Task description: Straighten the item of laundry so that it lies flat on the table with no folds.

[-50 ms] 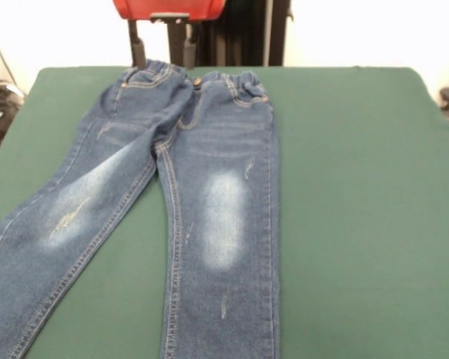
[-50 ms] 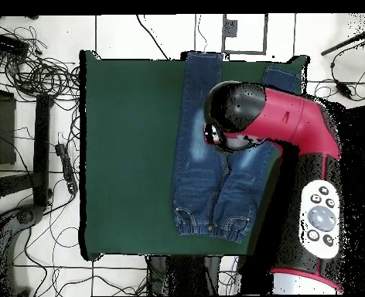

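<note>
Jeans [image 1: 209, 202] spread front-up on the table [image 1: 359, 187], legs splayed apart, waistband at the edge by the arm [image 2: 294, 128]. The claw's open up above the table, holding nothing.

A: the jeans [image 1: 209, 187] are soft blue denim cloth, worn whitish on the thighs, tan stitching.

B: yep, and the table [image 1: 359, 187] top is matt green felt. The arm [image 2: 294, 124] is glossy plastic.
</note>
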Motion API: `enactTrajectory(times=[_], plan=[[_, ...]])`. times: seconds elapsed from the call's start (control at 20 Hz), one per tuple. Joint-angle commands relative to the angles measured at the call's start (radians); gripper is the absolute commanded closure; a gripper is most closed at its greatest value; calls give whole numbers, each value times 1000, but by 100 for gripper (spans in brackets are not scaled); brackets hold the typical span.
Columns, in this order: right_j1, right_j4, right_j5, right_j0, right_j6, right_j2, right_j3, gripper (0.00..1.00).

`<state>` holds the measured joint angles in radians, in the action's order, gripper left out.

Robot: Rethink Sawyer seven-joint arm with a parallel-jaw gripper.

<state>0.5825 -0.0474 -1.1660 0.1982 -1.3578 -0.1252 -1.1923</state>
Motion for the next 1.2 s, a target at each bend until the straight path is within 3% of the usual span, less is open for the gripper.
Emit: enactTrajectory(times=[0.05, 0.7, 1.2], plan=[[16, 64, -3, -43, -290, 16, -188, 0], [-25, 82, 148, -67, -325, 35, -221, 0], [-62, 88, 232, -110, -420, -1, -219, 0]])
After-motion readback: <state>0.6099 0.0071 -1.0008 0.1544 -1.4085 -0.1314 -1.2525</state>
